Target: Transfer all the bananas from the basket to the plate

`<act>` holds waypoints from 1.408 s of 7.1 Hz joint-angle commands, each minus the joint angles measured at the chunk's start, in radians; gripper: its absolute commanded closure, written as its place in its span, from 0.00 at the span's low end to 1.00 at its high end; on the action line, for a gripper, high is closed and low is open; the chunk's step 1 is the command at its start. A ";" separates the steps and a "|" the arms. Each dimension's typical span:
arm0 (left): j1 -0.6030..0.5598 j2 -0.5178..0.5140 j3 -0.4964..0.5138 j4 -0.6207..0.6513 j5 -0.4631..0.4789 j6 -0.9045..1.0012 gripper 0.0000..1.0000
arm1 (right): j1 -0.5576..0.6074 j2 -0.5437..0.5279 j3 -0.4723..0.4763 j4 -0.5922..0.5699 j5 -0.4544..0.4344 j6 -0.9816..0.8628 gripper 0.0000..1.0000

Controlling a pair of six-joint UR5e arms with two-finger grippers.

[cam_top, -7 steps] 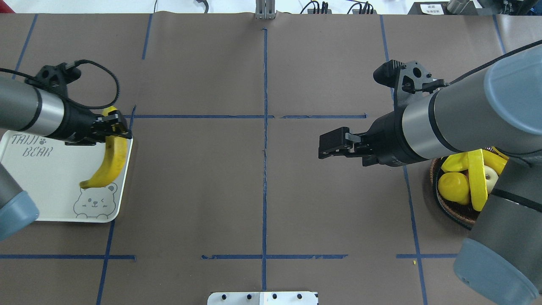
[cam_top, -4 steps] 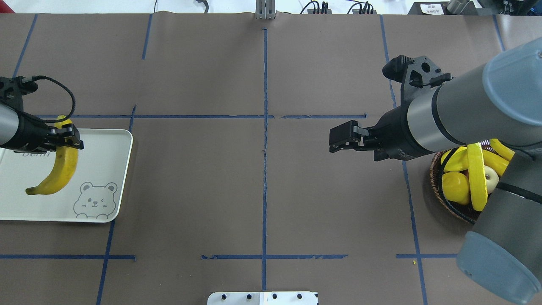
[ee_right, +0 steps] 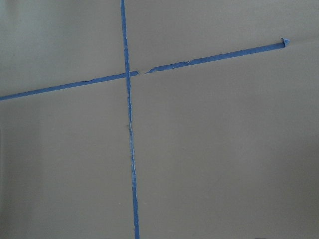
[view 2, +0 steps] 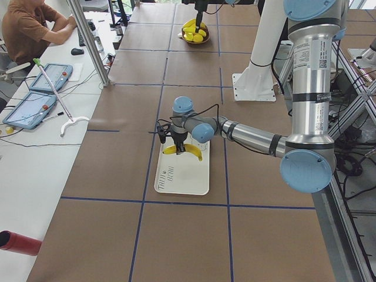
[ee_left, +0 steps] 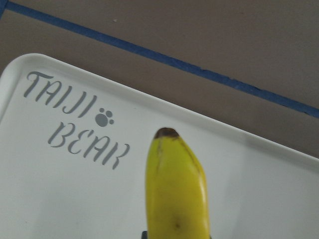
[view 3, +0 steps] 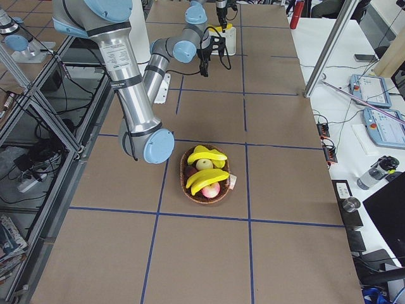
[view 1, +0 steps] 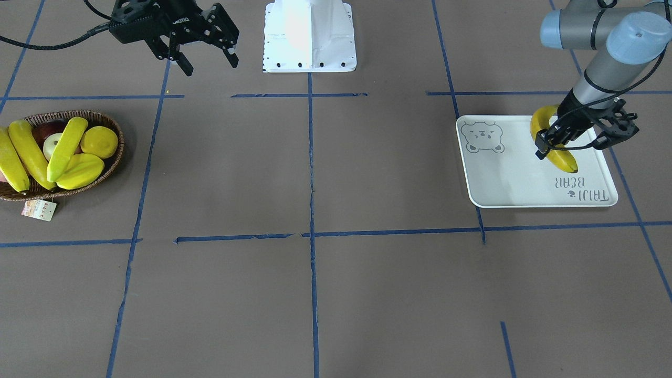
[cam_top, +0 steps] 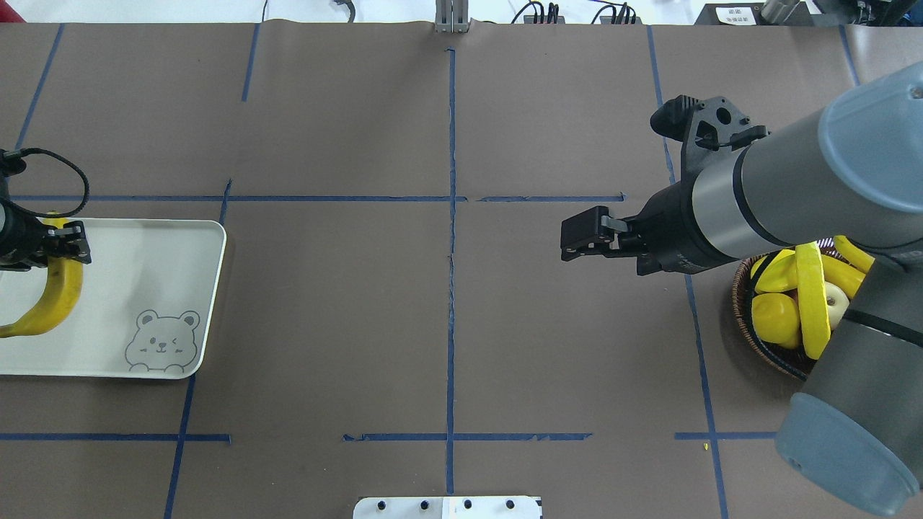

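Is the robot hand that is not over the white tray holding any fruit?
No, the right fingers are spread apart above the table with nothing between them.

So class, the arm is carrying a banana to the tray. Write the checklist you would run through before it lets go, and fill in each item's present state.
1. Grip secure: ok. The left end effector is shut on the banana.
2. Banana above the tray: ok, beside its lettering.
3. Banana resting on the tray surface: cannot tell from any view.
4. Landing spot free: ok. Nothing else lies on the tray.
5. Right end effector out of the way: ok. It is open, empty, over bare table and apart from the basket.
6. Basket cleared of bananas: not ok. Other bananas lie in it.
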 commanded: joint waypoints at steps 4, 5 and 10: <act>-0.022 -0.009 0.128 -0.008 0.011 0.120 1.00 | -0.004 -0.001 -0.003 -0.003 -0.010 -0.002 0.00; -0.023 -0.009 0.128 -0.008 0.011 0.122 0.78 | -0.004 0.001 -0.001 -0.003 -0.010 -0.002 0.00; -0.098 -0.014 0.090 0.002 -0.003 0.238 0.00 | 0.024 0.039 0.002 -0.096 0.007 -0.002 0.00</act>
